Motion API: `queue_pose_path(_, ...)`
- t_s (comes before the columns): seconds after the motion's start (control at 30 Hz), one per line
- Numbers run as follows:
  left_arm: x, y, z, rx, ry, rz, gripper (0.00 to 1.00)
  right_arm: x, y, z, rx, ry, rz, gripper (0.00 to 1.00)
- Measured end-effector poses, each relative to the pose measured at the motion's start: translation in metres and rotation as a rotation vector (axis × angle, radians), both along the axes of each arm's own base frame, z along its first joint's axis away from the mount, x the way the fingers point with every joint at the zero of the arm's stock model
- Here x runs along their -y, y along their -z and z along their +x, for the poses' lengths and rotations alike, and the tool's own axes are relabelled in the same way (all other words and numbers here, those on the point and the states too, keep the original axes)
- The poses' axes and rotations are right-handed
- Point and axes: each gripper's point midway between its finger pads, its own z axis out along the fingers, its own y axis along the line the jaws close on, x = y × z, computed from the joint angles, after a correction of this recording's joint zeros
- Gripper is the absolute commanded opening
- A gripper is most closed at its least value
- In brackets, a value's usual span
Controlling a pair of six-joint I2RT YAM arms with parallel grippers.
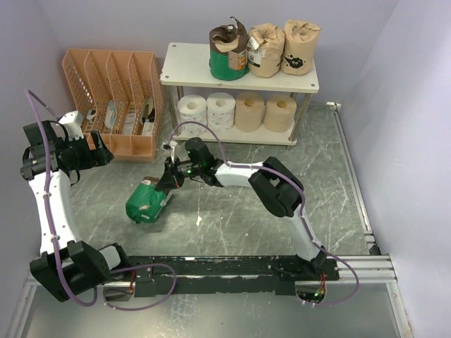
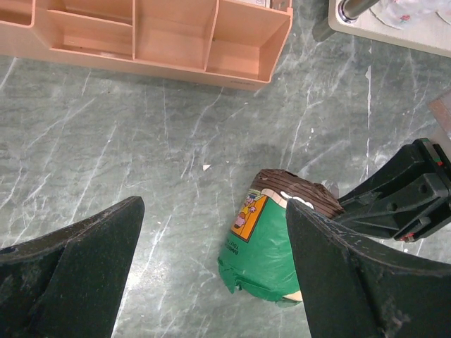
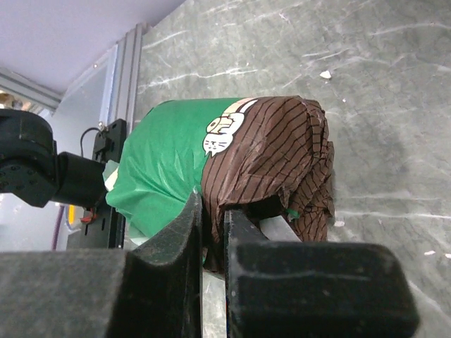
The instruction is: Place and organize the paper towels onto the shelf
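The right tool (image 3: 213, 211) is pinched together on the puckered brown end of the green-wrapped roll (image 3: 169, 151), which lies on its side on the counter (image 3: 366, 91) just ahead of it. That hold seems to be on loose wrapper only, so it could slip or tear. Lift slowly, let the roll hang straight below the tool, then carry it ahead to the top board of the shelf (image 1: 184, 68), beside the other green roll (image 1: 227, 56). The left tool (image 2: 215, 222) hangs apart, holding nothing.
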Motion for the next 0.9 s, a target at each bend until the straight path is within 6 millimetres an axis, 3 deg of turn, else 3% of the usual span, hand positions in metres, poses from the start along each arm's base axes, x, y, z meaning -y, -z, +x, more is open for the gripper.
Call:
queue_pose_path(0.13, 0.000, 0.000, 0.000, -0.001, -0.001, 0.002, 0.93, 0.005, -0.006, -0.004, 0.035, -0.001, -0.052, 0.00)
queue_pose_path(0.27, 0.000, 0.000, 0.000, -0.001, -0.002, 0.002, 0.93, 0.008, -0.043, -0.007, 0.171, 0.011, -0.124, 0.00)
queue_pose_path(0.37, 0.000, 0.000, 0.000, -0.001, -0.002, 0.002, 0.93, 0.006, -0.101, -0.005, 0.344, 0.033, -0.139, 0.00)
queue_pose_path(0.53, 0.000, 0.000, 0.000, -0.001, -0.002, 0.002, 0.94, 0.019, -0.229, -0.002, 0.655, 0.128, -0.113, 0.00)
queue_pose_path(0.67, 0.000, 0.000, 0.000, -0.001, -0.002, 0.002, 0.94, 0.040, -0.299, 0.009, 0.894, 0.290, -0.162, 0.00)
queue_pose_path(0.77, 0.000, 0.000, 0.000, -0.001, -0.002, 0.001, 0.93, 0.057, -0.320, 0.018, 1.070, 0.417, -0.292, 0.00)
queue_pose_path(0.9, 0.000, 0.000, 0.000, -0.001, -0.002, 0.001, 0.93, 0.071, -0.316, 0.036, 1.279, 0.490, -0.507, 0.00)
